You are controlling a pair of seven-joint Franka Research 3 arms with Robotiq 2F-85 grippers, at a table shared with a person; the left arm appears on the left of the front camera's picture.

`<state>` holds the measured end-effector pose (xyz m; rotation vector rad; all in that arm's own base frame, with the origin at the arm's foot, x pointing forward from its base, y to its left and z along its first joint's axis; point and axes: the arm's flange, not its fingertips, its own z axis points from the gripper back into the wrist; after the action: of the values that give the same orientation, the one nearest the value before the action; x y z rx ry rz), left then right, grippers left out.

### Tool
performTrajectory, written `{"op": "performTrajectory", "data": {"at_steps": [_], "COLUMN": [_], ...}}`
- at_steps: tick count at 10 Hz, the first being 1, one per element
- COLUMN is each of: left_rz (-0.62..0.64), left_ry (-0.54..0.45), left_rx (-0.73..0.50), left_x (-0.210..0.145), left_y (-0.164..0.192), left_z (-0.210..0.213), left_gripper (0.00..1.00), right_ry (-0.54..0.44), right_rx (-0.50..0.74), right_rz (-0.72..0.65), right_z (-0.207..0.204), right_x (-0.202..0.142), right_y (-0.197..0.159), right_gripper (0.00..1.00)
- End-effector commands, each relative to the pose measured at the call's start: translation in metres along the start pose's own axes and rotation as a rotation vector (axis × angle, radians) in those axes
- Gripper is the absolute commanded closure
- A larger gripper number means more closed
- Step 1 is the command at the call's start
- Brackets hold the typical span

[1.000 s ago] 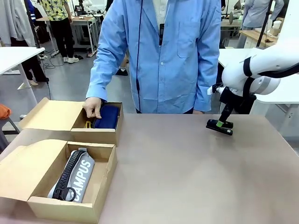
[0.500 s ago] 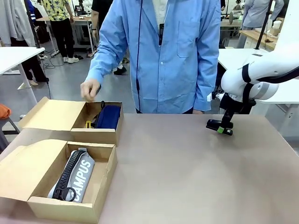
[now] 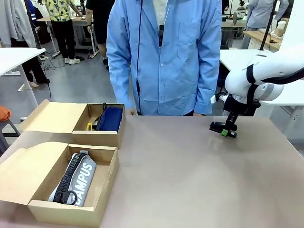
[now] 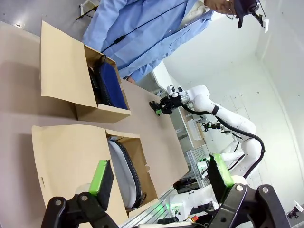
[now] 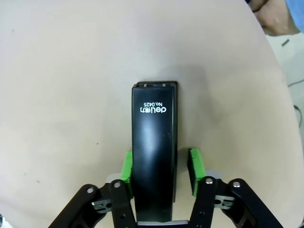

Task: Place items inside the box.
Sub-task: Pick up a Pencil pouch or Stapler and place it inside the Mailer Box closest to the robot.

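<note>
A black stapler (image 5: 154,142) lies flat on the table at the far right (image 3: 219,127). My right gripper (image 5: 159,166) straddles it from above: one green pad touches its side and the other stands a little off it. It hangs there in the front view (image 3: 228,129). The near box (image 3: 107,178) holds the grey "CAMPUS" pencil case (image 3: 78,183). The far box (image 3: 97,137) holds a navy pencil case (image 3: 110,118) and a yellow utility knife (image 3: 89,126). My left gripper (image 4: 160,173) is open and holds nothing, high above both boxes.
A person in a blue shirt (image 3: 166,57) stands at the table's far edge, with a hand (image 5: 273,16) close beyond the stapler. Both boxes have open flaps spread to the left (image 3: 28,173). Bare tabletop (image 3: 190,180) lies between boxes and stapler.
The person's hand has lifted out of the far box and drawn back. My right gripper's jaws have narrowed around the stapler, which has stayed where it was.
</note>
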<state>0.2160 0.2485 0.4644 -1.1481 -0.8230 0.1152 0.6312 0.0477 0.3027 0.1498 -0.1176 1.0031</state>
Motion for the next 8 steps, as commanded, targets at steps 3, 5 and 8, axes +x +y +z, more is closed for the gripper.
{"op": "performTrajectory", "data": {"at_steps": [3,5,8], "left_rz": [-0.015,-0.015,-0.015], "left_ry": [-0.016,-0.016,-0.016], "left_rx": [-0.018,-0.018,-0.018], "left_x": [0.0,0.0,0.0], "left_y": [-0.001,-0.001,-0.001], "left_z": [0.0,0.0,0.0], "left_gripper": [0.0,0.0,0.0], "right_ry": [0.014,0.02,-0.071], "right_rx": [0.01,0.013,0.004], "right_rz": [-0.016,-0.016,-0.292], "right_z": [-0.001,-0.001,0.081], "right_x": [0.0,0.0,-0.015], "right_y": [0.007,0.009,0.065], "right_gripper": [1.0,1.0,1.0]}}
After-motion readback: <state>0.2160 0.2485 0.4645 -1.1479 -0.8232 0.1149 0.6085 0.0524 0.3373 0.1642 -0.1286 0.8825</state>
